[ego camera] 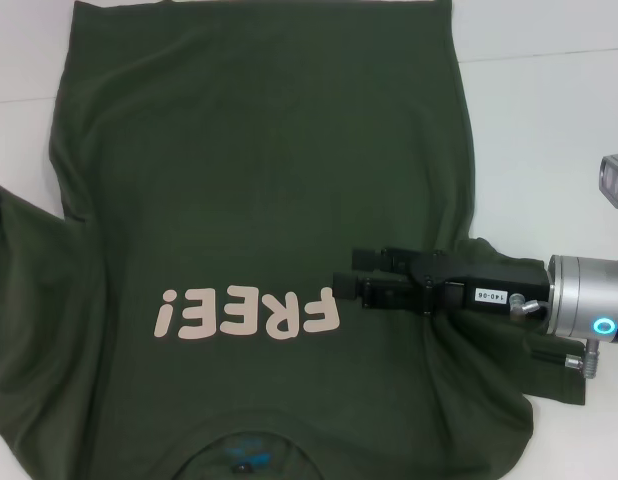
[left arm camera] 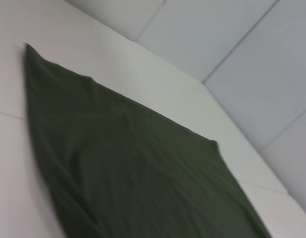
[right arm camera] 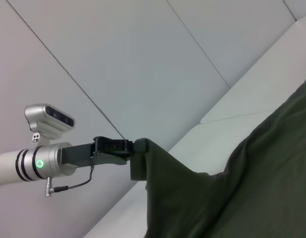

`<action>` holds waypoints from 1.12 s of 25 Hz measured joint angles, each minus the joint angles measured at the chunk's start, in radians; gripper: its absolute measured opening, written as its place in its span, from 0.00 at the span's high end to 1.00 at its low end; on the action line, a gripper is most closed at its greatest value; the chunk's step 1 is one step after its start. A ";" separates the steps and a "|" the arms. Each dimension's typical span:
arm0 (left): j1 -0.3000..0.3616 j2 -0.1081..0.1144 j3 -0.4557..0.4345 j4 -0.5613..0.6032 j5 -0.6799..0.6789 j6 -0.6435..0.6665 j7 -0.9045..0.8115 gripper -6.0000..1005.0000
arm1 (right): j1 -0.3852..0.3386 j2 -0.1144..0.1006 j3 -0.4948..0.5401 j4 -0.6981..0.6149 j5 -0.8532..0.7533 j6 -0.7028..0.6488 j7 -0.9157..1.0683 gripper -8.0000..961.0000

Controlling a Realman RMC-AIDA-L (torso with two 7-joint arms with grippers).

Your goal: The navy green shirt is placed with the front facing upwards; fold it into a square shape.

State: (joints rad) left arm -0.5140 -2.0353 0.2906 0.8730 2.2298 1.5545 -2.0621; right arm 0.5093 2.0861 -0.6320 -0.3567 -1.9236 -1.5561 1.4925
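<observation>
Shirt, olive green, bears pink "FREE!" lettering.

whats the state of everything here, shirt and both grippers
navy green shirt: front up, spread on the table, not yet folded square, one edge lifted
left gripper: shut on the shirt's edge, holding it off the table
right gripper: over the chest, beside the FREE! lettering

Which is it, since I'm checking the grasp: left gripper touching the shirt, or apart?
Touching. The right wrist view shows the left gripper clamped on the navy green shirt, fabric draping from it.
</observation>
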 joint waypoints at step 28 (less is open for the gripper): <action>0.042 -0.074 0.006 0.109 -0.125 0.084 0.207 0.97 | 0.001 0.000 0.002 0.010 0.000 -0.001 0.001 0.05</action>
State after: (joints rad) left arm -0.4716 -2.1095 0.2963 0.9817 2.1051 1.6381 -1.8551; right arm 0.5101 2.0861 -0.6304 -0.3463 -1.9235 -1.5570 1.4933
